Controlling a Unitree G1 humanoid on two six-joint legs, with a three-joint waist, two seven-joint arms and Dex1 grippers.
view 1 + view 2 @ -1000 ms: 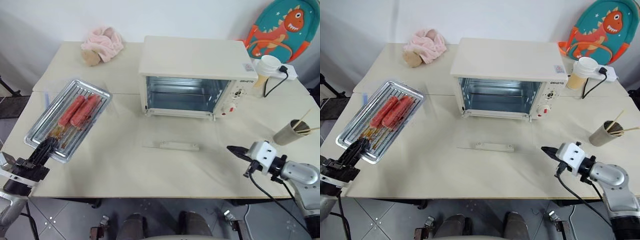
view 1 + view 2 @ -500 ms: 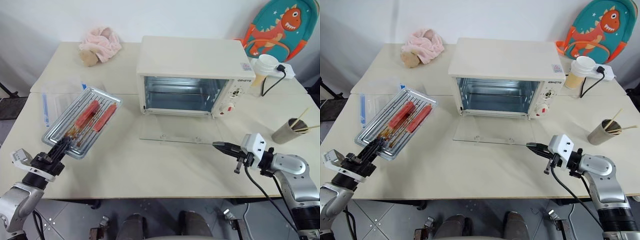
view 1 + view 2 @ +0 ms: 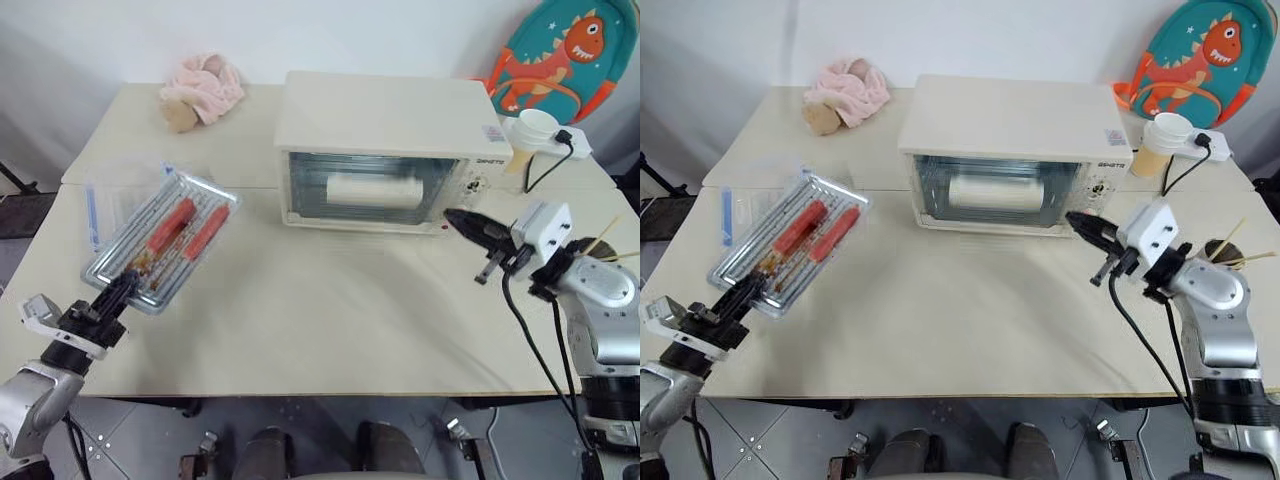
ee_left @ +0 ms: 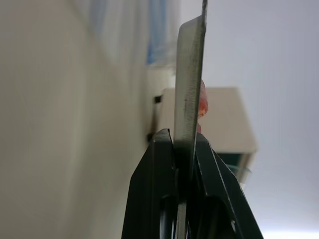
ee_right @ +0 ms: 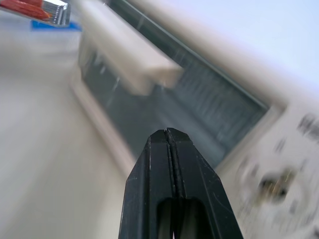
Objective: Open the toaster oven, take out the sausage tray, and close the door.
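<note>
Near left: left hand [image 3: 117, 293] pinches near edge of the sausage tray [image 3: 160, 243], held tilted above the worktop [image 3: 330, 310]. Right: right hand [image 3: 458, 219], fingers pressed together, at lower right corner of the toaster oven [image 3: 392, 150]. The door [image 3: 368, 189] is up, almost shut.

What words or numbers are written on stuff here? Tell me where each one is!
Dark brand lettering at the top of the toaster oven control panel: too small to read for sure.
Small sticker on the oven's top: print too small to read.
Marks around the knobs: blurred, unreadable.
Dinosaur board: a picture, no words.
</note>
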